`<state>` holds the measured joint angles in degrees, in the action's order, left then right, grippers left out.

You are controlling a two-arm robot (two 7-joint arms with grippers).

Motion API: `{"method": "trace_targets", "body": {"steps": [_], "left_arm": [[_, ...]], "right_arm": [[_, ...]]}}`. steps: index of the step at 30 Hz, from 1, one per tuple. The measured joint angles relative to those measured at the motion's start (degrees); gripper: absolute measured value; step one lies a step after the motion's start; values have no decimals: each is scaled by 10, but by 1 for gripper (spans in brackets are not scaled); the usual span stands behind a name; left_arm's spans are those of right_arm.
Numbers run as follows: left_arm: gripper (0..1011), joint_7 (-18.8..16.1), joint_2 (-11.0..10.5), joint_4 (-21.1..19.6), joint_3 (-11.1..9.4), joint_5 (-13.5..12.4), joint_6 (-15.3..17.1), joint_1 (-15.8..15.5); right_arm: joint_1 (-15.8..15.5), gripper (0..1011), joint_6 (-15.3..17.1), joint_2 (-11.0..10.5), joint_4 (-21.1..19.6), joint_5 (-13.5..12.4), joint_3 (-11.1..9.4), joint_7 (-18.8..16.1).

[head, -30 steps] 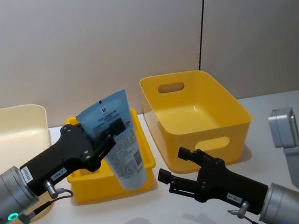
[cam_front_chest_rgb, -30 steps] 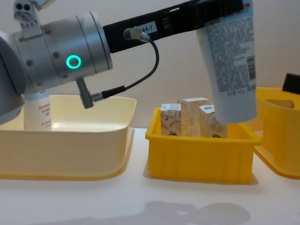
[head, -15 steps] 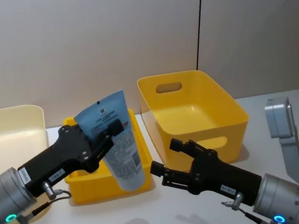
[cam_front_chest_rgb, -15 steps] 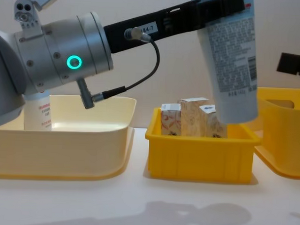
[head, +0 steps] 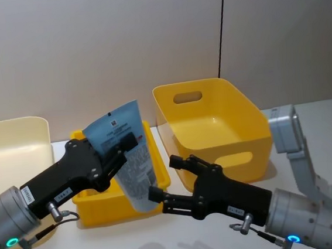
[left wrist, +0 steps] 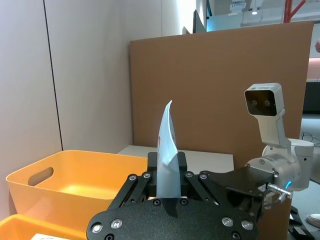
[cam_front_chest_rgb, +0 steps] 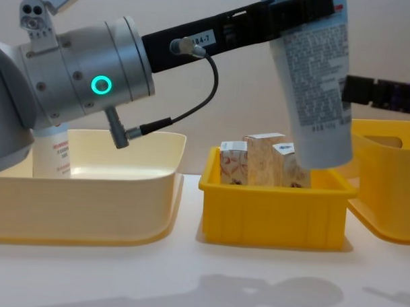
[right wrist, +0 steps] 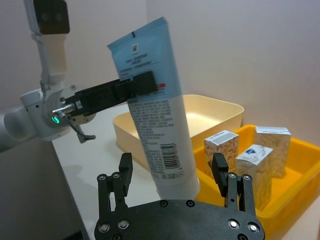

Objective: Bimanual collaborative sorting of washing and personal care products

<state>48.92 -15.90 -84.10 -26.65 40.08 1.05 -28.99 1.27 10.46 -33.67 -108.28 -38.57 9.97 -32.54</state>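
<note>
A deep yellow bin (head: pixel 213 126) stands at the right of the tabletop (cam_front_chest_rgb: pixel 187 281), a cream bin (head: pixel 14 139) at the left and a shallow yellow tray (head: pixel 103 206) between. Above the tray, the left end effector (head: pixel 124 146) clamps a pale-blue tube (head: pixel 131 163), crimped end up. The right end effector (right wrist: pixel 172 165), spread wide, flanks the tube's lower end. Floral cartons (cam_front_chest_rgb: pixel 259 159) stand in the tray.

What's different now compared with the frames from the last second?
The right pincer has moved left toward the pale-blue tube and now stands open with its fingers either side of the tube's lower end, not closed on it. Unchanged: the left pincer stays clamped on the tube above the small yellow bin; the cartons sit as before.
</note>
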Motion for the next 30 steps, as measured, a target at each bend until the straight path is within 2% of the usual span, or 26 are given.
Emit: {"method": "trace_targets", "body": {"steps": [6, 10, 18, 23, 26, 27, 30], "left_arm": [[203, 0, 0, 0, 0, 0, 0, 0], [203, 0, 0, 0, 0, 0, 0, 0], [203, 0, 0, 0, 0, 0, 0, 0], [203, 0, 0, 0, 0, 0, 0, 0], [203, 0, 0, 0, 0, 0, 0, 0], [203, 0, 0, 0, 0, 0, 0, 0], [203, 0, 0, 0, 0, 0, 0, 0]], "right_arm": [[21, 1001, -6, -2, 10, 20, 21, -5], [42, 1001, -17, -1, 23, 42, 43, -7], [64, 993, -33, 4, 38, 71, 66, 0], [72, 884, -39, 7, 44, 81, 75, 3], [76, 799, -41, 7, 47, 85, 79, 5], [77, 743, -42, 8, 47, 87, 80, 5], [80, 689, -44, 8, 49, 91, 83, 6]]}}
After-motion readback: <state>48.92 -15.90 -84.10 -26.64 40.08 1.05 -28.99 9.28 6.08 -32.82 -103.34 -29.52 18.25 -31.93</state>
